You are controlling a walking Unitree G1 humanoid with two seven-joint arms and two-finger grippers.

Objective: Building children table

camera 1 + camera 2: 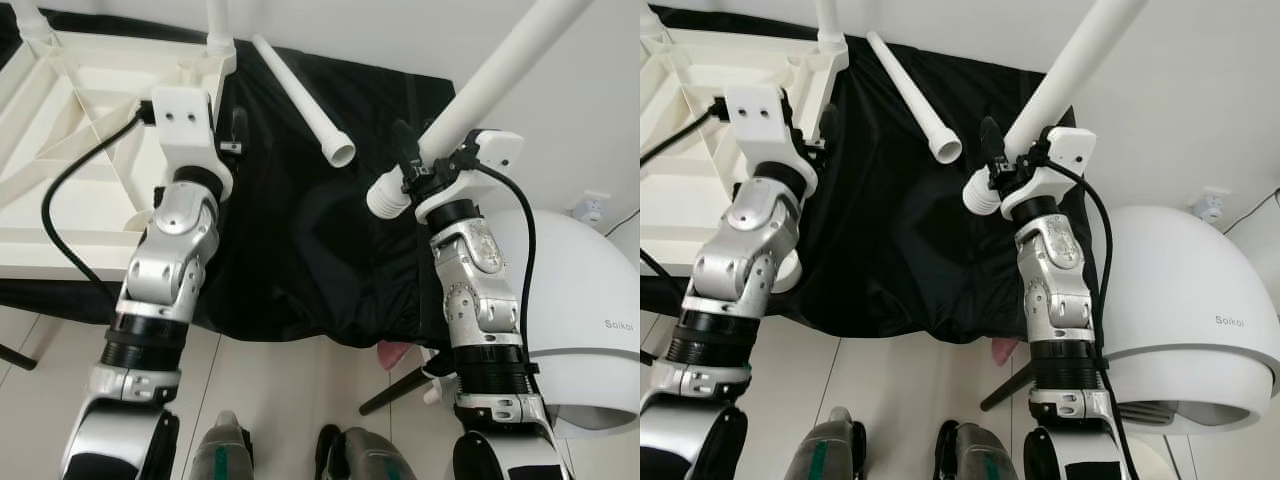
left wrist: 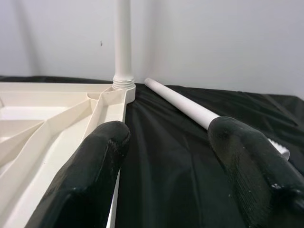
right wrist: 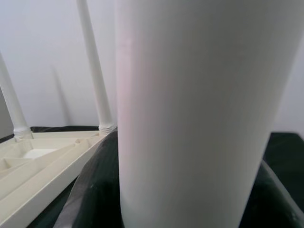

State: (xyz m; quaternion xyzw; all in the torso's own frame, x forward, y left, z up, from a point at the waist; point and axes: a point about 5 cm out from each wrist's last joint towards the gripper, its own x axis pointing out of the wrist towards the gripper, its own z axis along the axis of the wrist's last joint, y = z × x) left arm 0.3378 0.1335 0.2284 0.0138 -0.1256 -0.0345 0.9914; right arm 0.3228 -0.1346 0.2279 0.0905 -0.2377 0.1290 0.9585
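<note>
Black cloth (image 1: 300,250): covers the work surface.
Table top (image 1: 60,150): upside down on cloth, legs screwed in.
Held leg (image 1: 500,70): right gripper (image 1: 410,165) clamps it.
Loose leg (image 1: 300,95): lies on cloth.
Left gripper (image 2: 171,156): fingers apart, holding nothing, by the table top's edge.

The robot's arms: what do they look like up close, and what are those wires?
Both arms are jointed silver metal with black ribbed rings. Each ends in a white plastic wrist block: the left gripper and the right gripper carry two long, black, rough-textured fingers. A black cable loops out from each wrist block.
</note>
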